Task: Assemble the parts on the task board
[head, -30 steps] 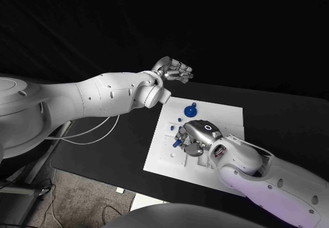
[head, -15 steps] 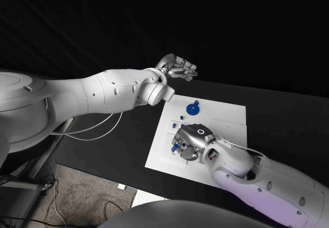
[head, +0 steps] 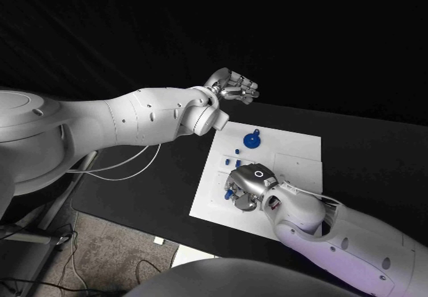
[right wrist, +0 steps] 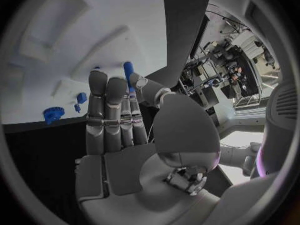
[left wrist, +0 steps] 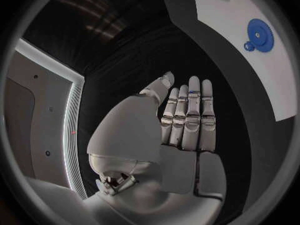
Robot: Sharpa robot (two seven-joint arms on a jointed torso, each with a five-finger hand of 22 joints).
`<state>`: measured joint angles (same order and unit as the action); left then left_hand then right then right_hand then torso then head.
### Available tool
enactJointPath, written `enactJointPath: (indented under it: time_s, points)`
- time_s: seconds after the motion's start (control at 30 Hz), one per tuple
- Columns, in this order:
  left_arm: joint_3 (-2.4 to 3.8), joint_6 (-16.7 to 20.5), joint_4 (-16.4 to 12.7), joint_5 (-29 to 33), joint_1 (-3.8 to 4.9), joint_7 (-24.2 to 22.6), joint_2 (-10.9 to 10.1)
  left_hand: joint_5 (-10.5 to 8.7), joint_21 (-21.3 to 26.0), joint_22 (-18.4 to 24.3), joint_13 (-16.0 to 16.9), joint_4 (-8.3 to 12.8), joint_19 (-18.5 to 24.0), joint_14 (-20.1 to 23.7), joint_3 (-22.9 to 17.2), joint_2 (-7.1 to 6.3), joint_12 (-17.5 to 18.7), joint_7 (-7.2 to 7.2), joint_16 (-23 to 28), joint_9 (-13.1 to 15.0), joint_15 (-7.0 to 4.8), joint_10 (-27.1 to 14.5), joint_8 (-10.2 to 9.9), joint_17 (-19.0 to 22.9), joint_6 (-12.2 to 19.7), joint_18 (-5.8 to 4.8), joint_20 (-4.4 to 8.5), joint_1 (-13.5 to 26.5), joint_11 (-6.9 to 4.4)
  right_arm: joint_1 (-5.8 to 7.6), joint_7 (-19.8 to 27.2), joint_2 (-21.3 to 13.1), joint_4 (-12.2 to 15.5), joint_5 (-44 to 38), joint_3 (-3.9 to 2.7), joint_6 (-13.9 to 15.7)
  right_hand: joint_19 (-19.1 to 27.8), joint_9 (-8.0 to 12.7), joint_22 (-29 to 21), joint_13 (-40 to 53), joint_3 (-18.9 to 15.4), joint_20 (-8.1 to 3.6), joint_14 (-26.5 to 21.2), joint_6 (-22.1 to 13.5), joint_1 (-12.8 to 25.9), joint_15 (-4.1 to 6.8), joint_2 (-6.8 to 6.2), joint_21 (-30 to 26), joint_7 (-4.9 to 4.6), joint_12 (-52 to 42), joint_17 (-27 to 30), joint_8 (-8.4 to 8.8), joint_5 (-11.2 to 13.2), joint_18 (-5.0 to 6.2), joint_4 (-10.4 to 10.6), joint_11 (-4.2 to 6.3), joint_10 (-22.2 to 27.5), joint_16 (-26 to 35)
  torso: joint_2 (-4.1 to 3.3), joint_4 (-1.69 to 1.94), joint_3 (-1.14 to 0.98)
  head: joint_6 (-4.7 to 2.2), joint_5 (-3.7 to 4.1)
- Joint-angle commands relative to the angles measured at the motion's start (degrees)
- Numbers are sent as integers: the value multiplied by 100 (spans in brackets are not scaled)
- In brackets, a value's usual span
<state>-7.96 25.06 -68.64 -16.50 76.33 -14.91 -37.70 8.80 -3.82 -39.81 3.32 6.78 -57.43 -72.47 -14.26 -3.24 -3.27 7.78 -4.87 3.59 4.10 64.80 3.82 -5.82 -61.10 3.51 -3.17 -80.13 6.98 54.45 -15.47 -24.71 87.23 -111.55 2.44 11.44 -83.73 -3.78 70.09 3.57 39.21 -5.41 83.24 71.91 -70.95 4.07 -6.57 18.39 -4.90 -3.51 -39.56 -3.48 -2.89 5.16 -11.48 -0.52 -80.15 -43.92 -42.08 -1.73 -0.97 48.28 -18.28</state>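
The white task board [head: 294,148] lies in the middle of the black table. A blue gear [head: 252,142] sits near its far edge, and small blue pieces [head: 237,152] lie just nearer. My right hand [head: 250,185] hovers low over the board's left-middle part. In the right wrist view its thumb and a finger pinch a blue peg [right wrist: 128,69] above the board [right wrist: 106,20], with the other fingers [right wrist: 106,110] bent. My left hand [head: 234,85] is raised beyond the board's far left corner. Its fingers [left wrist: 187,115] are straight and hold nothing.
The left wrist view shows the gear [left wrist: 259,35] on the board [left wrist: 231,20], far from that hand. The right wrist view shows the gear [right wrist: 53,114] and a small blue piece [right wrist: 81,97] near the board's edge. Black table [head: 365,154] surrounds the board.
My right hand has slid a little toward the board's near left side, staying low over it. The left hand stays raised with hardly any movement.
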Motion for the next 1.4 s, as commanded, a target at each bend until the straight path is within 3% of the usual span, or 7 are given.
enactJointPath:
  time_s: [0.03,0.5,0.97,1.17,1.4]
  points:
    - [4,-70,-14,26,10,-29,7,-23,-20,5,-1,-5,-29,-8,26,49,-17,14,19,1,22,-41,-1,-2,-15,-65,4,7,-1,-5,-42,0,-1,-146,6,-112,-25,-37,5,6,1,-16,12,135,-7,20,57,-6,74,3,-5,-20,-14,88,-23,-3,-34,-28,5,-9,-3,7,-8]
    - [4,-70,-14,26,10,-28,1,-23,-20,5,-1,-5,-29,-8,26,49,-17,14,19,1,22,-41,-1,-2,-15,-65,4,7,-1,-5,-83,3,-23,-194,20,-207,-30,-38,20,6,8,-16,11,139,3,21,60,-13,74,3,-3,-21,-13,90,-39,-3,-36,-33,-1,-8,-7,17,6]
    - [4,-73,-19,26,10,-27,9,-23,-20,5,-1,-5,-29,-8,26,49,-17,14,19,1,22,-41,-1,-2,-15,-65,4,7,-1,-13,-92,164,-196,-214,161,-267,-22,-34,34,5,3,-8,-2,105,37,13,53,-52,64,4,24,-17,-38,89,-42,-12,1,-17,4,-3,3,25,16]
    - [4,-82,-21,26,10,-21,10,-23,-20,5,-1,-5,-29,-8,26,49,-17,14,19,1,22,-41,-1,-2,-15,-65,4,7,-1,-14,-8,196,-229,-66,181,-45,-42,-2,13,-1,-217,37,14,-197,101,-44,-43,-90,-14,5,55,-12,-414,111,5,-99,317,-23,5,-13,0,23,11]
    - [4,-86,-21,26,10,-17,7,-23,-20,5,-1,-5,-29,-8,26,49,-17,14,19,1,22,-41,-1,-2,-15,-65,4,7,-1,-14,49,183,-250,92,188,159,-61,16,-46,-14,-568,130,-6,-729,214,-142,-311,-160,-141,10,75,-3,-686,188,98,-268,837,-62,6,-9,-2,10,20]
